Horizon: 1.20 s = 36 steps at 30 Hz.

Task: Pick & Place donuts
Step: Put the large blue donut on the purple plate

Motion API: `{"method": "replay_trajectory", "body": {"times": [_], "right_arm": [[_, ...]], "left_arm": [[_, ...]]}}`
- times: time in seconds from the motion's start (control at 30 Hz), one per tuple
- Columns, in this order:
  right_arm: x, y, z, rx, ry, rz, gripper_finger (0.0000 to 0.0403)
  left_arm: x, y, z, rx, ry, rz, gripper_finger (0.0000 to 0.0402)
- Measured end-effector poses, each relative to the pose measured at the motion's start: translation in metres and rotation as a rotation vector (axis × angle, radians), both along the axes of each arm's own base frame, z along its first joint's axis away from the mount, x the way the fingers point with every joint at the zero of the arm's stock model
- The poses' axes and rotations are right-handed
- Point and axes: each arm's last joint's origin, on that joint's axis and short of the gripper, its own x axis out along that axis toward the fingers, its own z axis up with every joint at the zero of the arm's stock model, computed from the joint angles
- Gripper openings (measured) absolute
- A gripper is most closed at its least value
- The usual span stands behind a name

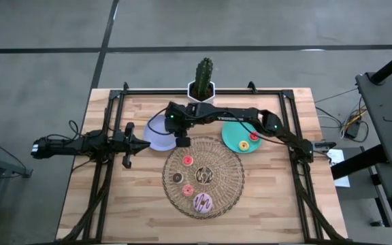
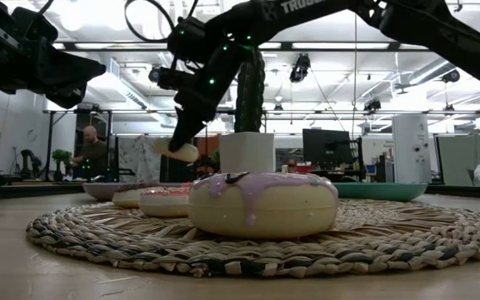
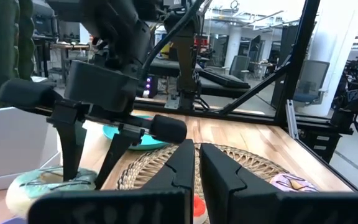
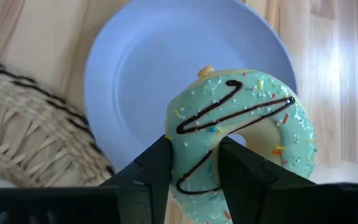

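- The right gripper (image 4: 194, 165) pinches a donut with green icing (image 4: 241, 130). Its two dark fingers squeeze one side of the ring.
- This green donut has thin brown lines and tiny sprinkles on top.
- It hangs in the air above the lavender plate (image 4: 166, 68), near the plate's edge by the woven mat (image 4: 23, 130). It does not touch the plate.
- From above, the right gripper (image 1: 182, 141) sits between the lavender plate (image 1: 156, 136) and the round woven mat (image 1: 226, 178).
- A big donut with pink icing (image 1: 203, 201) lies on the mat, near the front edge.
- A brown and white donut (image 1: 204, 175) lies in the middle of the mat.
- Three tiny donuts are on the mat too: a red one (image 1: 188, 160), a dark brown one (image 1: 177, 177) and an orange one (image 1: 188, 190).
- One more tiny red donut (image 1: 254, 136) lies on the teal plate (image 1: 235, 141), with a small yellow one (image 1: 242, 145) just beside it.
- The left gripper (image 1: 132, 143) waits just beside the lavender plate, on the left side of the table. Its fingers are pressed together and hold nothing.
- A cactus in a white pot (image 1: 202, 87) stands at the back edge of the table.
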Motion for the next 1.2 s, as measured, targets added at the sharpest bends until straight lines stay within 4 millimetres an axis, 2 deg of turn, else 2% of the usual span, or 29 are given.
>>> {"method": "replay_trajectory", "body": {"times": [0.5, 0.83, 1.2], "right_arm": [[0.009, -0.002, -0.031, 0.002, 0.015, 0.001, 0.0107], [0.012, -0.003, -0.033, -0.005, -0.024, 0.001, 0.0101], [0.01, -0.003, -0.046, 0.001, -0.004, 0.001, 0.0107]], "left_arm": [[0.0, 0.0, 0.0, 0.0, 0.005, 0.0, 0.0], [0.0, 0.0, 0.0, 0.0, 0.005, 0.0, 0.0], [0.0, 0.0, 0.0, 0.0, 0.005, 0.0, 0.0]]}}
